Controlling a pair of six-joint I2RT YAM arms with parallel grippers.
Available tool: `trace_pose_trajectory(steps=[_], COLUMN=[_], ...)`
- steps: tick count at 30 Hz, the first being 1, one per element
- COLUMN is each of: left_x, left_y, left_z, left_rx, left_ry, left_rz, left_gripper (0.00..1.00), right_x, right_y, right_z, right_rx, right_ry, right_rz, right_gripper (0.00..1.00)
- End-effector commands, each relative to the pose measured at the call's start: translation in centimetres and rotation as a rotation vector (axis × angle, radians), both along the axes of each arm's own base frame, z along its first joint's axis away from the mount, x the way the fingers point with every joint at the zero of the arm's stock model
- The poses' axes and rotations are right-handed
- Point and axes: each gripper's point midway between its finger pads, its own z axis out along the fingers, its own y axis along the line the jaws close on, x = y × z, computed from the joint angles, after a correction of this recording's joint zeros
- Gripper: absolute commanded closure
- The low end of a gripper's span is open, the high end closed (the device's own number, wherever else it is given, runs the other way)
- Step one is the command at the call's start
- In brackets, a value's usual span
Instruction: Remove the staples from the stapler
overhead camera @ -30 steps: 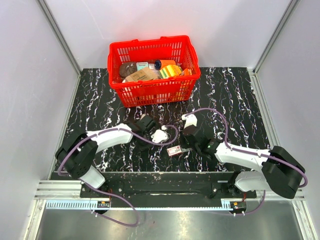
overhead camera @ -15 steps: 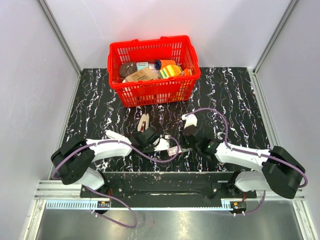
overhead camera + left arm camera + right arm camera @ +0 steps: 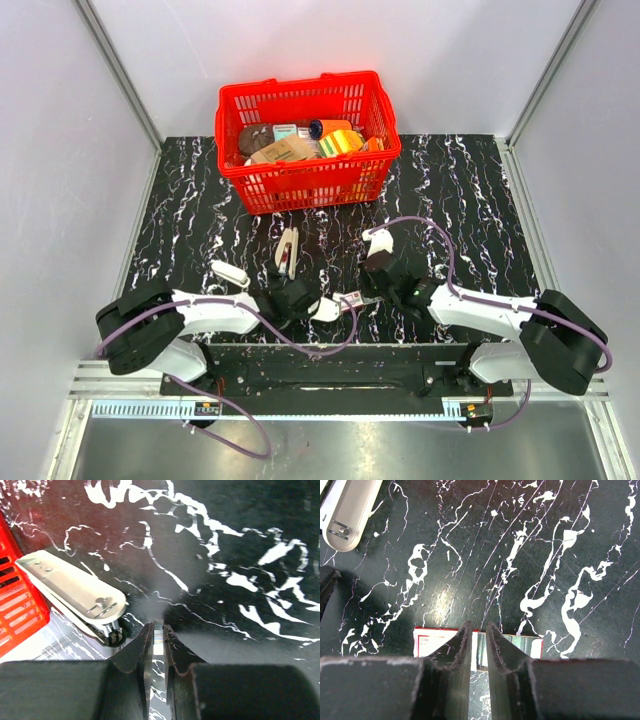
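The stapler (image 3: 287,250), whitish, lies on the black marbled table in front of the red basket (image 3: 307,178), its two halves slightly spread. It also shows in the left wrist view (image 3: 70,591) and the right wrist view (image 3: 347,507). My left gripper (image 3: 328,306) is shut on a thin shiny strip of staples (image 3: 158,636), in front of the stapler. A small red-and-white staple box (image 3: 347,300) lies open with staples inside (image 3: 517,641). My right gripper (image 3: 358,296) hovers over the box (image 3: 432,641), its jaws nearly together with nothing between them.
The red basket holds several packets and boxes; its corner shows in the left wrist view (image 3: 15,605). Purple cables loop over both arms. The two grippers are close together near the table's front edge, with the staple box between them.
My left arm has swung toward the near edge and the staple box, uncovering the stapler it hid a second ago. The right arm has hardly moved.
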Motion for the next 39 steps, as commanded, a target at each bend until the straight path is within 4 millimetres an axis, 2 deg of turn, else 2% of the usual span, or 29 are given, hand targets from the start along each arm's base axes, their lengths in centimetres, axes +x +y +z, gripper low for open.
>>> trace_pose_trajectory(steps=[1,8,10,13,16,22,25,26,29,33,36,39], left_x=[-0.3,-2.1,-2.6,-3.7,-4.3,-3.7,-2.9,-2.3,0.4,2.8,3.0,2.3], left_y=[-0.5,-1.0,-1.1,-1.5,-2.0,-1.8,-1.4,-1.3,0.4,4.1,6.4,7.6], left_z=[0.6,0.4,0.4,0.6,1.7,4.7,7.4,8.9,13.1,17.6,18.7,18.3], left_rx=[0.001,-0.025,-0.028,-0.048,-0.078,-0.137,-0.202,-0.242,-0.358,-0.484,-0.523,-0.562], left_ry=[-0.049,0.061,0.097,0.166,0.205,0.243,0.243,0.232,0.181,0.084,0.032,0.047], left_rz=[-0.054,-0.070,-0.084,-0.096,-0.096,-0.062,-0.018,0.005,0.103,0.228,0.292,0.332], left_gripper=[0.86,0.76,0.65,0.63,0.63,0.64,0.67,0.69,0.75,0.75,0.74,0.73], right_x=[0.9,1.0,1.1,1.1,1.0,1.3,1.6,1.7,2.1,2.3,2.1,1.8], right_y=[0.8,0.9,0.9,1.0,1.0,1.1,1.6,2.0,3.9,8.0,11.4,14.4], right_z=[1.3,1.1,1.1,1.0,1.0,1.6,2.1,2.3,2.9,3.0,2.8,1.4], right_rx=[0.027,0.019,0.014,0.010,0.011,0.008,0.019,0.032,0.072,0.121,0.174,0.183], right_ry=[-0.050,-0.045,-0.045,-0.042,-0.043,-0.057,-0.069,-0.073,-0.082,-0.060,-0.026,0.045], right_rz=[-0.012,-0.013,-0.010,-0.006,-0.005,-0.003,0.005,0.012,0.070,0.206,0.322,0.431], right_gripper=[0.78,0.76,0.75,0.74,0.73,0.73,0.73,0.73,0.72,0.69,0.67,0.64])
